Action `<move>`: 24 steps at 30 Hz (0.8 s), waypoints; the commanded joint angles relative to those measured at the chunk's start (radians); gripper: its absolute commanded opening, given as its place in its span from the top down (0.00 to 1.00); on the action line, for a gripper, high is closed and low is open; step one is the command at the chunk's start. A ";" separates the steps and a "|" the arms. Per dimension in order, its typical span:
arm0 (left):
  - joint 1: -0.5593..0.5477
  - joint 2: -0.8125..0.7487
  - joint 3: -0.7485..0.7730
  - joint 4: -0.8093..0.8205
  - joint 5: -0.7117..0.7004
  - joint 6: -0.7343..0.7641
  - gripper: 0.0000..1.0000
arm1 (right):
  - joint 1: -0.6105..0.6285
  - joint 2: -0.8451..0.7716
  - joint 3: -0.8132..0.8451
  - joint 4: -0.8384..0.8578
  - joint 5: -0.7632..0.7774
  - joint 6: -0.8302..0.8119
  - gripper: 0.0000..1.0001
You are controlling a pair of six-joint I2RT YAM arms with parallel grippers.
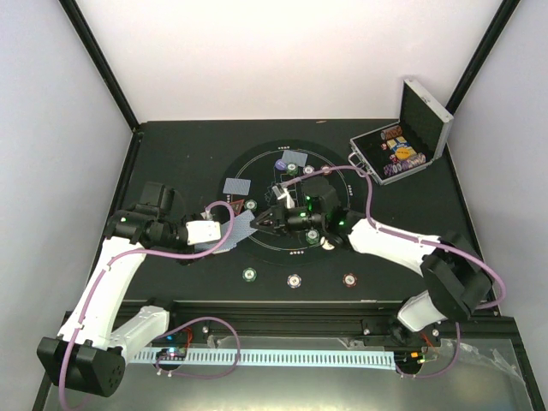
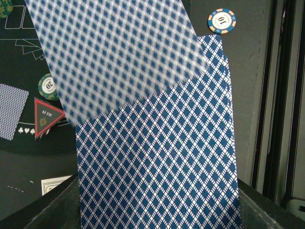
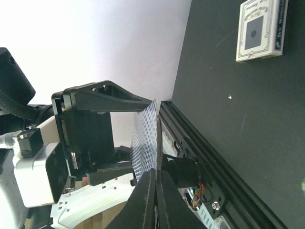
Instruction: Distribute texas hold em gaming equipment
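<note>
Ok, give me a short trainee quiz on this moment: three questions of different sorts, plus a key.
1. True or false: the silver case has its lid up.
2. Multiple choice: the right end effector is shut on: A nothing; B a blue-backed card; C the case lid.
3. Fill in: the row of chips nearest the arm bases holds ___ chips.
Key: 1 true; 2 B; 3 three.

Cards (image 2: 157, 162) smooth, slight sheen; mat (image 1: 257, 167) matt black; case (image 1: 425, 110) shiny metal; chip (image 2: 221, 21) glossy plastic
</note>
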 commanded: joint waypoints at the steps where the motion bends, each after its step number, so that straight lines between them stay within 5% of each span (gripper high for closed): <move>1: 0.001 -0.016 0.003 0.012 0.011 0.012 0.98 | -0.057 -0.073 -0.043 -0.058 0.005 -0.045 0.98; 11: 0.002 -0.015 0.009 -0.001 -0.003 0.013 0.98 | -0.251 -0.137 -0.207 -0.265 0.014 -0.237 0.99; 24: 0.002 -0.013 0.018 -0.009 -0.012 0.016 0.98 | -0.336 -0.098 -0.271 -0.365 0.083 -0.381 0.99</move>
